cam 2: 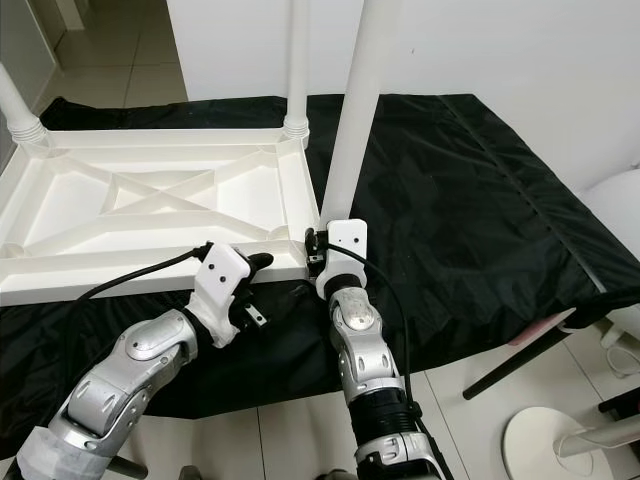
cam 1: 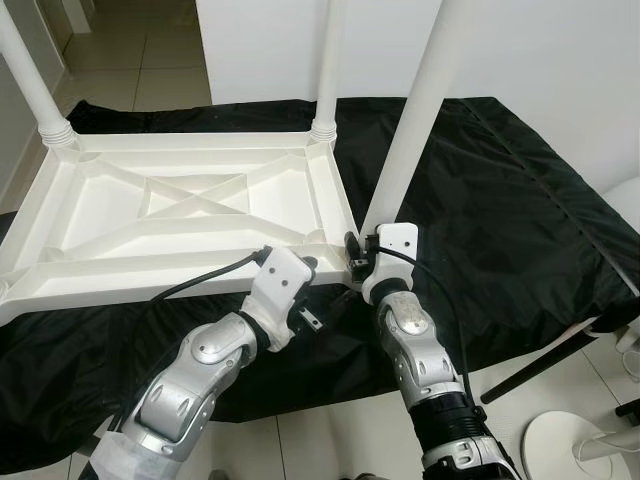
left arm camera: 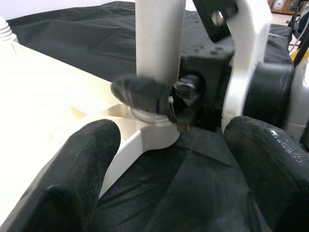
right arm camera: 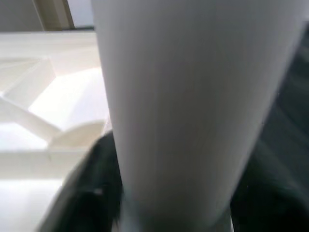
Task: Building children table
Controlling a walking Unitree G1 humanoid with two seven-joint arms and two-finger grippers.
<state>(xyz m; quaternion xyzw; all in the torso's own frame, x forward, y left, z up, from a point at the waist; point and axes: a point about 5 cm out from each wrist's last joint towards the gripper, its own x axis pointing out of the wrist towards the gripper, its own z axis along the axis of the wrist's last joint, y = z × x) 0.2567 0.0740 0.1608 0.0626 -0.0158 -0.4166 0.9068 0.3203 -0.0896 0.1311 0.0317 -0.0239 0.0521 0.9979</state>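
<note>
A white plastic table top [cam 1: 150, 268] lies upside down on a black cloth [cam 1: 500, 200]. White legs stand in its far left corner [cam 1: 30, 80] and far right corner [cam 1: 328, 60]. A third leg [cam 1: 415, 110] stands tilted at the near right corner socket [left arm camera: 154, 137]. My right gripper [cam 1: 352, 255] is shut on this leg just above its base; the leg [right arm camera: 193, 111] sits between dark fingers [right arm camera: 101, 193]. My left gripper [left arm camera: 169, 183] is open at the table's front rim, beside that corner, with its fingers [left arm camera: 82, 164] spread wide.
The cloth-covered surface ends just before my arms, with tiled floor below. A white round base [cam 1: 575, 440] and a dark slanted bar [cam 1: 540, 365] stand at the lower right. A white wall [cam 1: 560, 60] rises behind the cloth.
</note>
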